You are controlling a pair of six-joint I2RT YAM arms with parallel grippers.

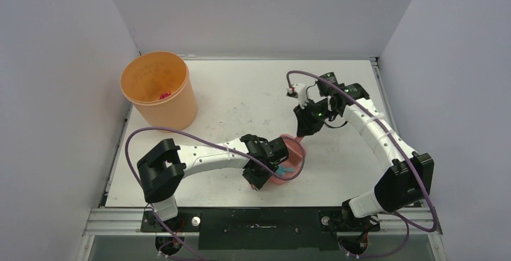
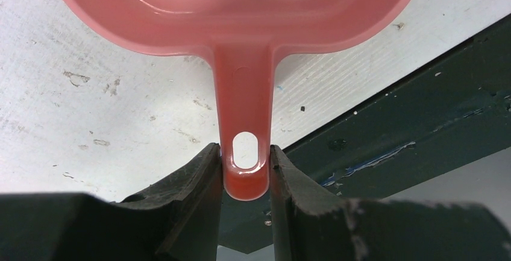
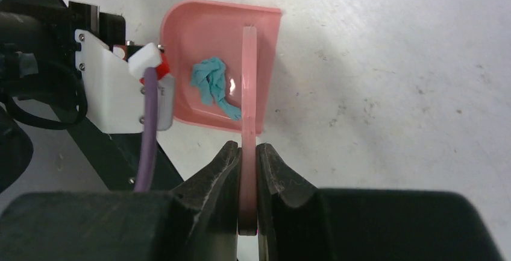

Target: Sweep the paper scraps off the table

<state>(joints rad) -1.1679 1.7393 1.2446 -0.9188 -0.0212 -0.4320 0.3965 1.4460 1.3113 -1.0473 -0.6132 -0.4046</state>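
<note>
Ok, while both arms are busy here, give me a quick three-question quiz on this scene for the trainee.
1. True or false: the left gripper is shut on the handle of the pink plastic dustpan.
2. Pick one: the crumpled paper scrap lying in the dustpan is A white, B teal, C black.
3. Fill in the blank: the right gripper is shut on the flat handle of a pink hand ___.

Key:
1. True.
2. B.
3. Brush: it is the pink hand brush, reaching over the dustpan's open edge.
</note>
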